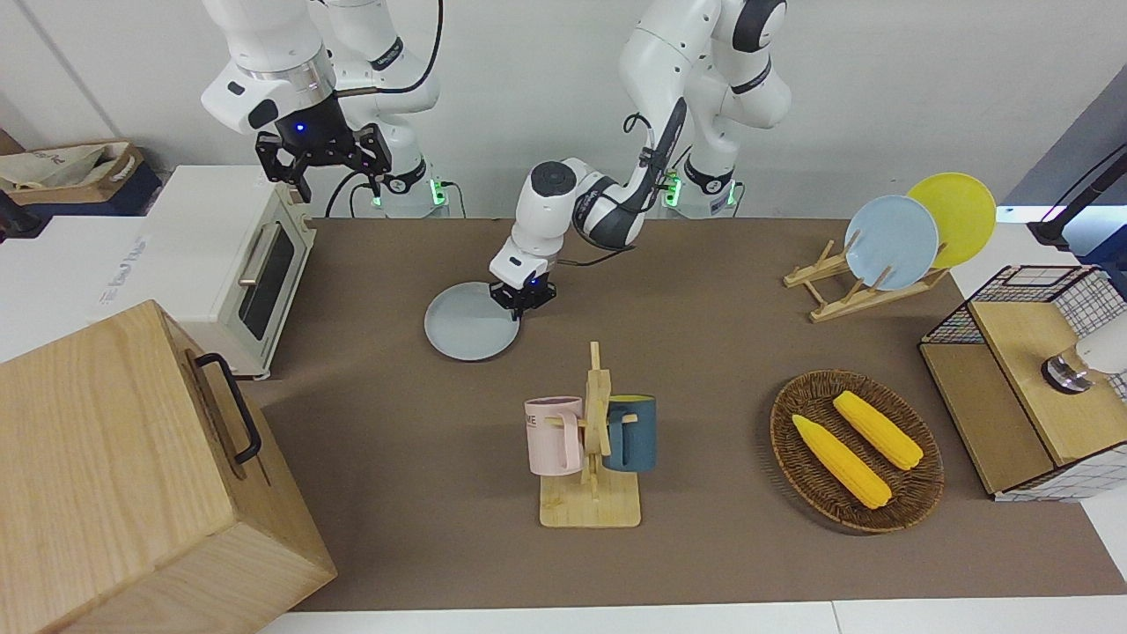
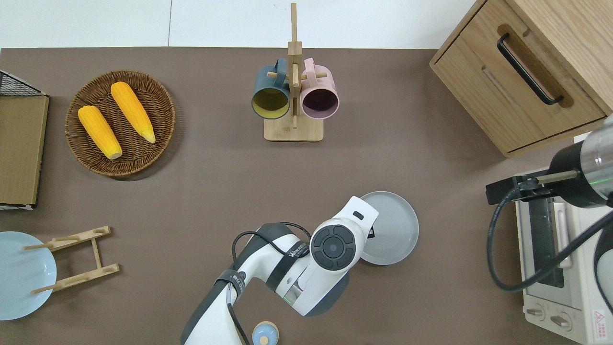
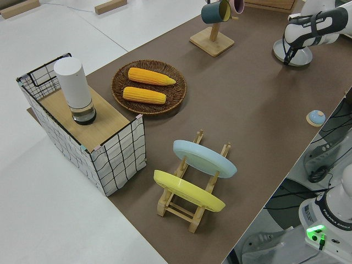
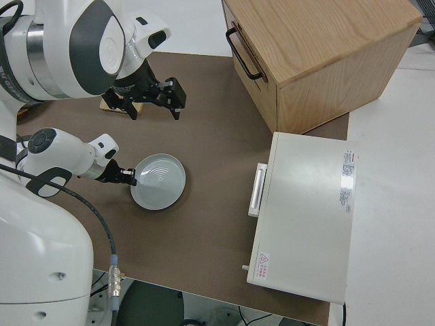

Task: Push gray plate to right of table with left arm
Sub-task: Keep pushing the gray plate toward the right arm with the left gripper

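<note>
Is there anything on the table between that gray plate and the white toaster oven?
No. In the overhead view only bare brown table lies between the gray plate and the toaster oven.

A mug rack (image 1: 592,458) holds pink and blue mugs; two corn cobs (image 1: 856,446) lie in a wicker basket (image 1: 792,440).

Front, overhead, two side views, all sharing the table (image 1: 704,352)
</note>
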Action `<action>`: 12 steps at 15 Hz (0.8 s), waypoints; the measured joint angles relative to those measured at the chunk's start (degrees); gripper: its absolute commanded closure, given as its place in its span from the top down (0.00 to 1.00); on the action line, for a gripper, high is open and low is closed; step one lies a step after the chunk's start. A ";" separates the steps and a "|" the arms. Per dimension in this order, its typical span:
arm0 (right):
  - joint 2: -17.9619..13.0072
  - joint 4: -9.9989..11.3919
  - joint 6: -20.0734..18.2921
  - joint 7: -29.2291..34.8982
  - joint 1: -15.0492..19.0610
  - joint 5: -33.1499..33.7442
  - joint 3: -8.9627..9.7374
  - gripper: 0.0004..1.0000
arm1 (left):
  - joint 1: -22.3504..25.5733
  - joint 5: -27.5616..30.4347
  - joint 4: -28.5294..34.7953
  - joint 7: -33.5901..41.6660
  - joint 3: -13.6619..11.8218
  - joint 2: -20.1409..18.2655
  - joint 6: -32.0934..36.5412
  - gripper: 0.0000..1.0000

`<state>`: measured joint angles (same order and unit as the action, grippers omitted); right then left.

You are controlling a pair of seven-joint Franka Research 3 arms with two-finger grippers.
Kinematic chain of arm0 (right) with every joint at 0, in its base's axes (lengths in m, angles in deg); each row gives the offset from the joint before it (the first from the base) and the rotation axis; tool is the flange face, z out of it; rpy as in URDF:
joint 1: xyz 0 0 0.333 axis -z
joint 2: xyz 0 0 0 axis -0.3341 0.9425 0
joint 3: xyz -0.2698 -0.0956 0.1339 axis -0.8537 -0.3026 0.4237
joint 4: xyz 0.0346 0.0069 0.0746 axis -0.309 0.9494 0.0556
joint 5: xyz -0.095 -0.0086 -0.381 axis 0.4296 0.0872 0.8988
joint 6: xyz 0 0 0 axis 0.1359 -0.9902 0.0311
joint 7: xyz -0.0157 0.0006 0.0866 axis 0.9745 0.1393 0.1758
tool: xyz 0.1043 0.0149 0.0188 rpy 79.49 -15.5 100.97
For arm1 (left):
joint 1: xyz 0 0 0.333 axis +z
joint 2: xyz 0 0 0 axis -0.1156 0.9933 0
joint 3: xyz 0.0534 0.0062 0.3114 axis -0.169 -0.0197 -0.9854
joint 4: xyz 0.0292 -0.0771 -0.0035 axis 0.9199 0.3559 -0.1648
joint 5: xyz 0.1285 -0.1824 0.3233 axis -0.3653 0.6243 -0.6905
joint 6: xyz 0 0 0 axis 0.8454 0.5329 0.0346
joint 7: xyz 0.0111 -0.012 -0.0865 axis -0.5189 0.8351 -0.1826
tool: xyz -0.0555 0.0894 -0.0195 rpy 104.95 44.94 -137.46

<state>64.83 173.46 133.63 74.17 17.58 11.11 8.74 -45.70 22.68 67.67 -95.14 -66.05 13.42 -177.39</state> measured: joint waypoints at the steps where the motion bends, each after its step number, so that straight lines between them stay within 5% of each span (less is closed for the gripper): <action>1: 0.00 0.00 0.00 0.00 0.00 0.00 0.00 0.98 | -0.26 -0.05 -0.22 -0.16 -0.06 0.15 0.00 0.00; 7: 0.00 0.00 0.00 0.00 0.00 0.00 0.00 0.98 | -1.14 -0.15 -1.62 -1.18 -0.02 1.11 -0.01 0.05; 9: 0.00 0.00 0.00 0.00 0.00 0.00 0.00 0.98 | -1.27 -0.15 -2.34 -1.25 0.15 1.66 0.00 0.14; 11: 0.00 0.00 0.00 0.00 0.00 0.00 0.00 0.98 | -1.35 -0.15 -2.76 -1.29 0.22 2.09 -0.01 0.67; 12: 0.00 0.00 0.00 0.00 0.00 0.00 0.00 0.98 | -1.35 -0.15 -2.86 -1.29 0.23 2.18 0.05 0.86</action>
<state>64.83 173.46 133.63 74.17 17.58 11.11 8.74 -47.06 22.54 64.81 -96.44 -65.83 15.60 -177.33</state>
